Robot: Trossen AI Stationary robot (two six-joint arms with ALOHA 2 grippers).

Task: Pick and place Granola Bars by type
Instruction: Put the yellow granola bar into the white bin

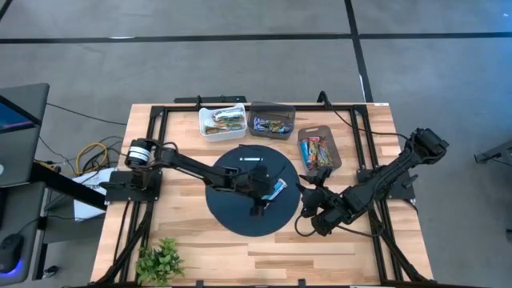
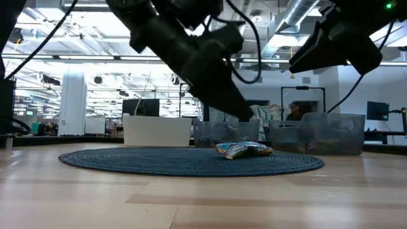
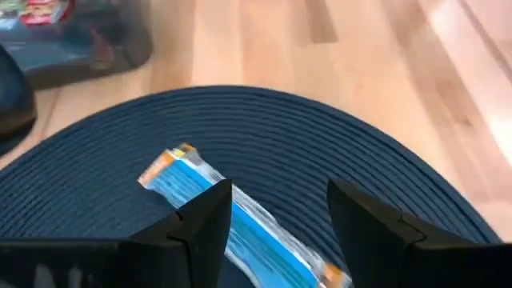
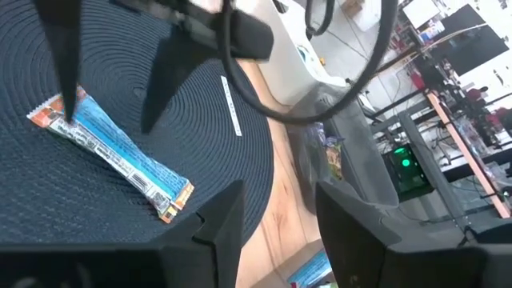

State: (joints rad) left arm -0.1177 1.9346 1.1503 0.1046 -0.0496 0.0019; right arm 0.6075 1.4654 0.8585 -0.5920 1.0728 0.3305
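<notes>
High view: I see one blue granola bar (image 1: 277, 190) lying on the round dark mat (image 1: 232, 212), toward its right side. The left hand (image 1: 262, 194) hangs right over it and covers part of the wrapper. The right hand (image 1: 307, 194) sits just off the mat's right edge, beside the brown tray (image 1: 334, 156). Three bins line the far side of the tabletop (image 1: 192, 256): a white tray (image 1: 205, 126), a dark tray (image 1: 258, 113) and the brown one, each with bars inside, too small for me to sort by colour.

Low view: The bar (image 2: 241, 149) lies flat on the mat (image 2: 127, 159). Both arms are cut off at the top, and I can't make out fingertips here.

Left wrist view: The left hand (image 3: 272, 220) has its fingers (image 3: 204, 220) partly open, straddling the blue bar (image 3: 240, 220) without touching it that I can see. One finger hides the bar's middle; the wrapper print is unreadable.

Right wrist view: The right hand (image 4: 272, 212) holds nothing, with a clear gap between its fingers (image 4: 220, 220). The bar (image 4: 112, 156) shows whole, orange at both ends; its lettering is too fine to read. A thin white strip (image 4: 230, 104) lies on the mat (image 4: 64, 216) nearby.
</notes>
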